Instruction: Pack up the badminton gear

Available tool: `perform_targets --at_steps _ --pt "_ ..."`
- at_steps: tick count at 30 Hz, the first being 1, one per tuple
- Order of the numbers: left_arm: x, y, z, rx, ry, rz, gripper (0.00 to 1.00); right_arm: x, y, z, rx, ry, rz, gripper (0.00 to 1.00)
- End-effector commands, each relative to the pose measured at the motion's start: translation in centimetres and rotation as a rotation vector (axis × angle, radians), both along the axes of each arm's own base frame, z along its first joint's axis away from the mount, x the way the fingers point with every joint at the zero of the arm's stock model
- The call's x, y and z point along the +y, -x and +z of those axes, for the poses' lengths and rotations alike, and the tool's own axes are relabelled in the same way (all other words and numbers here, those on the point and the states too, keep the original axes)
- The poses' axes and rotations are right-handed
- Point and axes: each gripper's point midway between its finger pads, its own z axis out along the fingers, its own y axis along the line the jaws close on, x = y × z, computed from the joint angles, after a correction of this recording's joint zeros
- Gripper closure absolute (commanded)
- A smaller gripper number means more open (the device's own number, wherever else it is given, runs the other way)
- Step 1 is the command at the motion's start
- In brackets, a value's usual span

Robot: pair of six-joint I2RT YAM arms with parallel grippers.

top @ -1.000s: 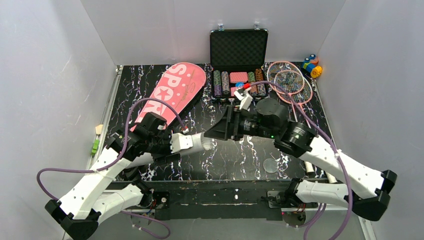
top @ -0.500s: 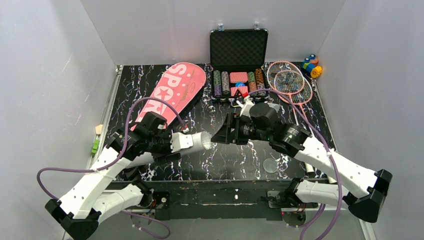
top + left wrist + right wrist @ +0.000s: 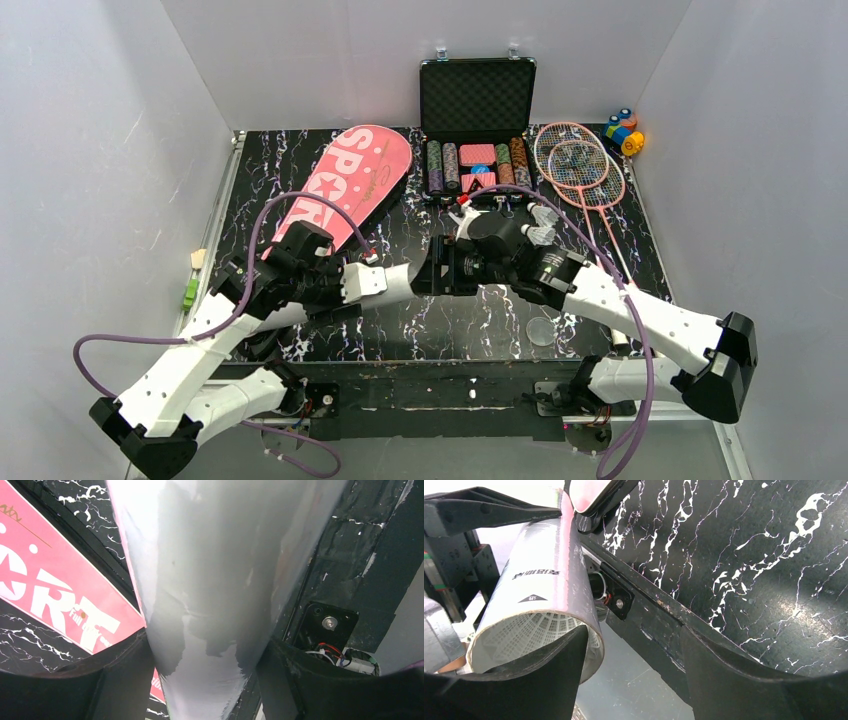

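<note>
Lately brought the right gripper (image 3: 631, 645) down, right up to the open mouth of the white tube (image 3: 544, 575); stood clear of it a sec ago. Kept its jaws spread wide w/ nothing between them, one finger lying across the lower rim of the mouth. Still holds the tube tilted, mouth end up, in the left gripper (image 3: 202, 665), clamped round the body, same spot as before. Can see a shuttlecock (image 3: 524, 635) seated just inside the mouth. Prob. means filling the tube is the step in hand, w/ the rest yet to do: left the pink SPORT bag (image 3: 350, 180) flat at rear left and the rackets (image 3: 580, 165) overlapping at rear right, neither touched.

Re room: carries the tube lifted over the front half of the table (image 3: 440, 330), close to both arms, so little slack toward the bases. Leaves free surface mid-table. Further back, mind the open poker case (image 3: 478, 130) at rear centre & the toy blocks (image 3: 622, 130) in the far right corner.
</note>
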Motion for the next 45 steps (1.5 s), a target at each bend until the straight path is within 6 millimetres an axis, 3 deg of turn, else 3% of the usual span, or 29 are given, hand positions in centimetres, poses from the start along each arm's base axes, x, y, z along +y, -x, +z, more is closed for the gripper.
perform_targets --at_steps 1,7,12,16,22,25,30,32,39,45 --pt "-0.9 -0.6 2.5 -0.052 0.073 0.007 0.75 1.2 -0.2 1.5 -0.045 -0.032 0.002 0.25" --pt "-1.0 -0.6 2.5 -0.048 0.078 0.006 0.75 3.2 -0.2 2.7 -0.043 -0.090 0.029 0.21" --pt "-0.9 -0.5 2.1 -0.042 0.074 0.007 0.75 3.8 0.4 6.2 -0.034 -0.173 0.059 0.16" --pt "-0.7 -0.2 1.8 -0.039 0.074 0.008 0.75 0.7 -0.1 7.4 -0.091 -0.162 -0.027 0.14" --pt "-0.6 -0.1 1.5 -0.040 0.068 0.005 0.75 -7.1 -2.6 7.9 -0.137 -0.151 -0.229 0.13" --pt "-0.6 -0.2 1.8 -0.043 0.068 0.008 0.75 -11.7 -5.0 6.1 -0.136 -0.058 -0.378 0.12" --pt "-0.5 -0.1 1.8 -0.044 0.067 0.007 0.75 -19.6 -10.5 -0.2 -0.095 0.196 -0.686 0.14" --pt "-0.4 0.0 1.7 -0.039 0.062 0.009 0.75 -21.8 -11.9 -1.7 -0.079 0.223 -0.787 0.16" --pt "-0.2 -0.1 1.7 -0.042 0.054 0.007 0.75 -26.7 -15.4 -7.3 -0.007 0.286 -0.979 0.19" --pt "-0.3 -0.2 1.3 -0.041 0.047 0.001 0.75 -27.6 -18.5 -9.4 0.025 0.282 -1.008 0.20"
